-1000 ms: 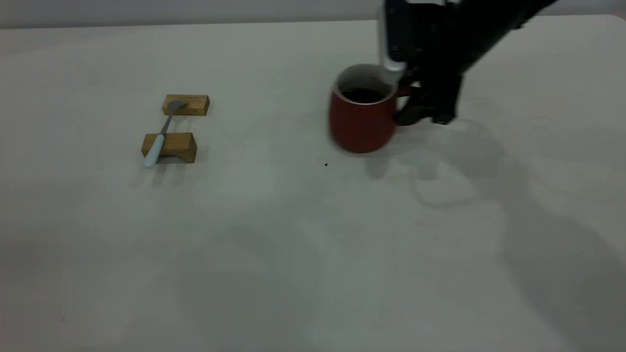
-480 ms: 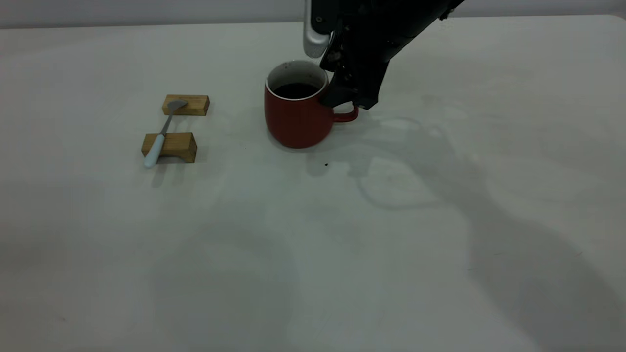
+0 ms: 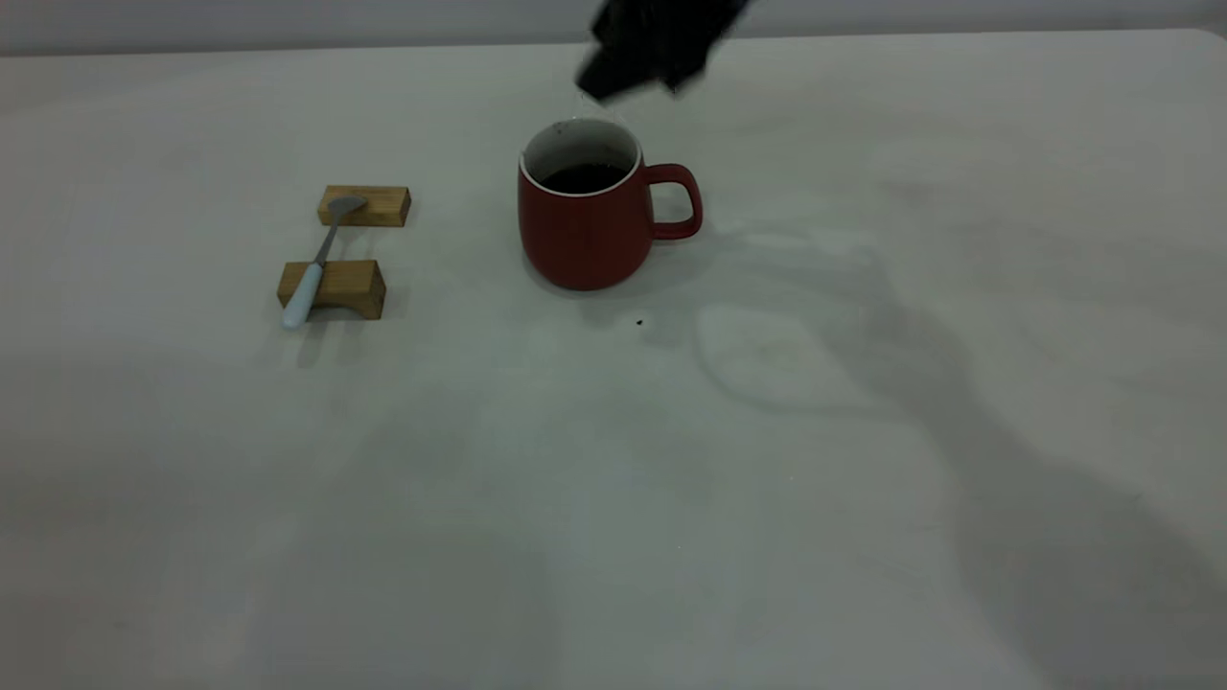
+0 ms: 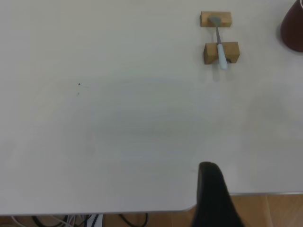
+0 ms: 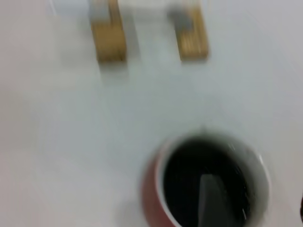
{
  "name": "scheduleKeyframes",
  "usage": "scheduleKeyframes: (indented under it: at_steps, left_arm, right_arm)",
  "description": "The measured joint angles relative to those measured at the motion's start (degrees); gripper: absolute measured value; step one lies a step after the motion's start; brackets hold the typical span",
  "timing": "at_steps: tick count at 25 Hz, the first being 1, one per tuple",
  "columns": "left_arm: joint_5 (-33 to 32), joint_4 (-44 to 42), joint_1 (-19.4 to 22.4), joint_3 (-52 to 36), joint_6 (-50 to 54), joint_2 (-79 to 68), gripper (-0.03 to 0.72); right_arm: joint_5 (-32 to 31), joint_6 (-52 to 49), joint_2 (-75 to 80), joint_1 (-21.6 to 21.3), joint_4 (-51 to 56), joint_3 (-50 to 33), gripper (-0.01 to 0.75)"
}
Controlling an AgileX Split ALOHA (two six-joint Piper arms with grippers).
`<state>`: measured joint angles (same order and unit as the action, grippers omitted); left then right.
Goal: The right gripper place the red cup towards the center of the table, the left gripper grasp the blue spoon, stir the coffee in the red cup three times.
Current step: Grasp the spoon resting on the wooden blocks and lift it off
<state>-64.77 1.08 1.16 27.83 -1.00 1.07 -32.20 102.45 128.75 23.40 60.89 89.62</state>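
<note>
Your red cup [image 3: 587, 225] stands free mid-table [image 3: 613, 479] toward the far edge, coffee [image 3: 585, 177] inside. Right gripper [image 3: 652, 48] is above it, blurred; grip state unclear. Blue spoon [image 3: 316, 264] lies across two wooden blocks [image 3: 333, 287] toward the left edge.

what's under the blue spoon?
Two wooden blocks on the table: the blue spoon bridges them, bowl on the far one. The block tops under it are hidden.
</note>
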Motion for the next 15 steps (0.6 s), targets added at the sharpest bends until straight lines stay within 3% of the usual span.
scheduleKeyframes:
  at_steps: [5, 10, 15]
  left_arm:
    - [0.0, 0.0, 0.0, 0.0, 0.0, 0.0, 0.527]
    - [0.0, 0.0, 0.0, 0.0, 0.0, 0.0, 0.527]
    - [0.0, -0.05, 0.0, 0.0, 0.0, 0.0, 0.527]
  right_arm:
    - [-11.44, -30.41, -9.56, -0.2, -5.27, 0.0, 0.461]
    - [-23.76, -66.97, -20.97, -1.62, -31.13, 0.0, 0.461]
    - [-35.66, -90.98, -34.74, -1.62, -52.3, 0.0, 0.461]
